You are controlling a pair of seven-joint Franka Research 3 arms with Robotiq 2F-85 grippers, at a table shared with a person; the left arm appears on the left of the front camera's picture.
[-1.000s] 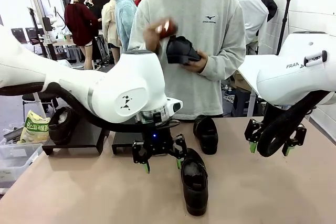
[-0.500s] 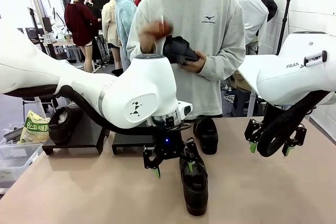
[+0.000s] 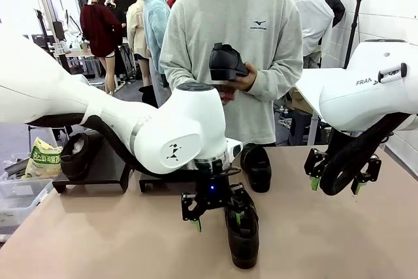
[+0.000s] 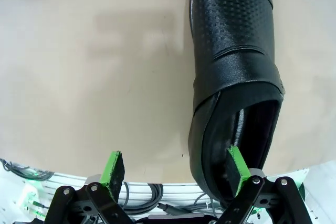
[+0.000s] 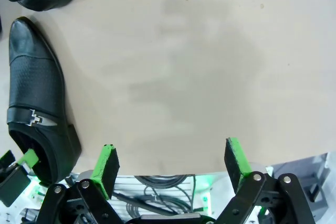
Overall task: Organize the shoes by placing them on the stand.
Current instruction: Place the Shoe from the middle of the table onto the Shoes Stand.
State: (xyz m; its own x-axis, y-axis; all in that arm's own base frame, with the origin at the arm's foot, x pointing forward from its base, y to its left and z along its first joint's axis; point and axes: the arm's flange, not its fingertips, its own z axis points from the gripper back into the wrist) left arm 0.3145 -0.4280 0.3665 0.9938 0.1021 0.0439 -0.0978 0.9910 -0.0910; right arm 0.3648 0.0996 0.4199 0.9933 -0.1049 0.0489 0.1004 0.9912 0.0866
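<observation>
Left end effector (image 3: 217,221) stood wide open, empty, one pad (image 4: 236,166) over heel opening of glossy black leather shoe (image 3: 243,236); right end effector (image 3: 336,185) hung open, empty.

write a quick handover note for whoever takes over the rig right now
Left end effector: open, down at the near shoe on the table, one pad at the shoe's opening, not closed on it.
Right end effector: open, empty, hovers over the table's right side.
Shoes: first shoe seems to sit on the stand at the left; far shoe lies on the table beyond the near one; fourth shoe is in the person's hand.
Done: at most one shoe on the stand.
Left: grasp and place the near shoe, then the far shoe and the fourth shoe.
</observation>
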